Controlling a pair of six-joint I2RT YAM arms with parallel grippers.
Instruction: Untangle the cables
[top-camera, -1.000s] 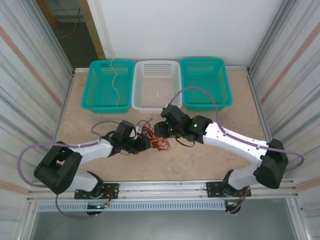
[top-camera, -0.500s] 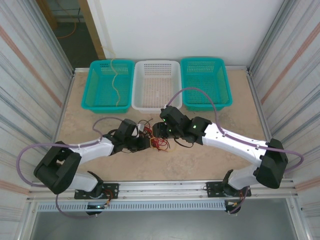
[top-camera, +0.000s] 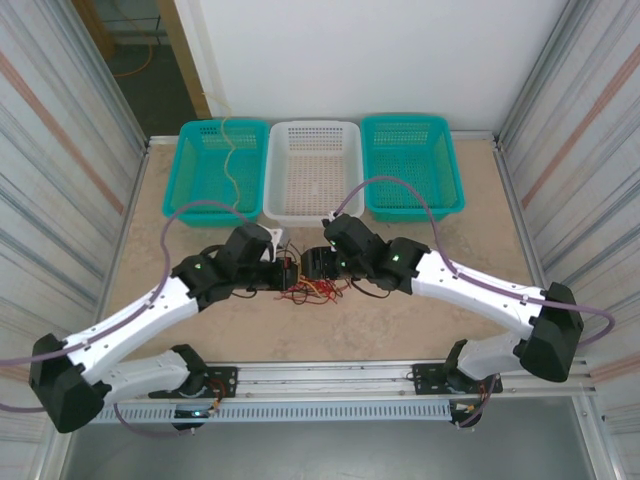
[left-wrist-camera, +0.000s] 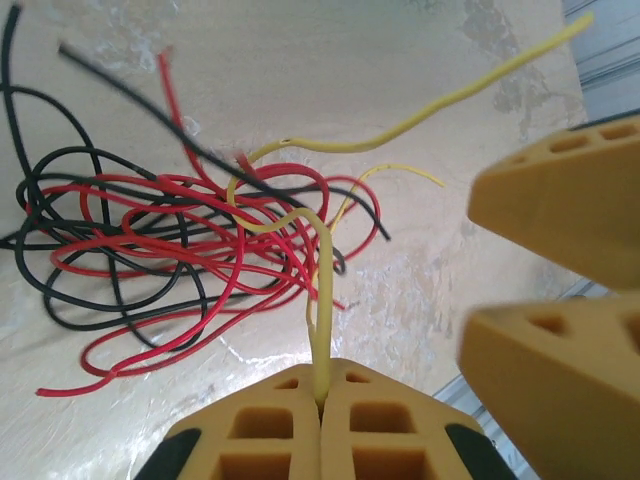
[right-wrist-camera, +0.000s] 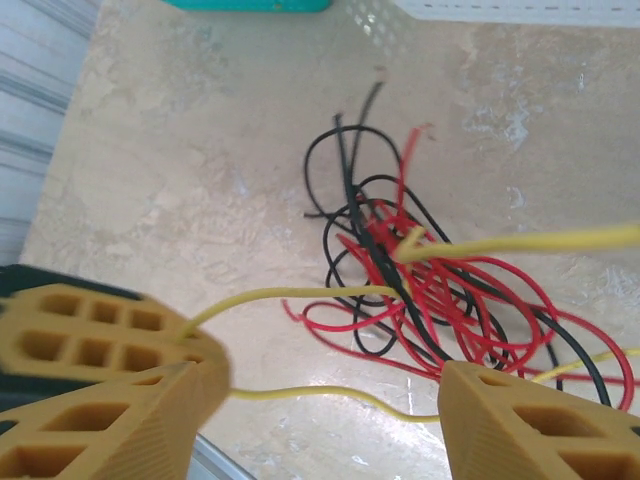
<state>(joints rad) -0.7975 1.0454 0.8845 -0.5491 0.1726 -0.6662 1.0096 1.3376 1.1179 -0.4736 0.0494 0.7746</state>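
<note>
I am watching the cables (top-camera: 318, 292) lying in a loose knot near the middle of the table (top-camera: 450, 330), at 6 o'clock from the white basket (top-camera: 315, 170). That basket is sitting against the far edge between the left teal basket (top-camera: 195, 185) and the right teal basket (top-camera: 412, 165). A pale cable (top-camera: 232, 160) is snaking through the left teal basket, and its far end is trailing over the rim at 12 o'clock. Both arms are reaching in over the knot: the left one is coming at it from about 10 o'clock, the right one from about 3 o'clock, and their tips are sitting just beside each other. The left fingers (left-wrist-camera: 270, 430) are pressing together and pinching one yellow cable (left-wrist-camera: 323, 300), which is rising out of the pinch and bending back into the knot. Around it the red cables (right-wrist-camera: 460, 295) are looping over and under the black cables (right-wrist-camera: 347, 180), and all of them are resting on the table. The right fingers (right-wrist-camera: 530, 430) are standing wide apart and gripping nothing. In the right wrist view a yellow strand is crossing the gap between them, though I cannot tell whether it is touching either one. Another yellow strand is stretching away from the knot toward 3 o'clock in that same view.
</note>
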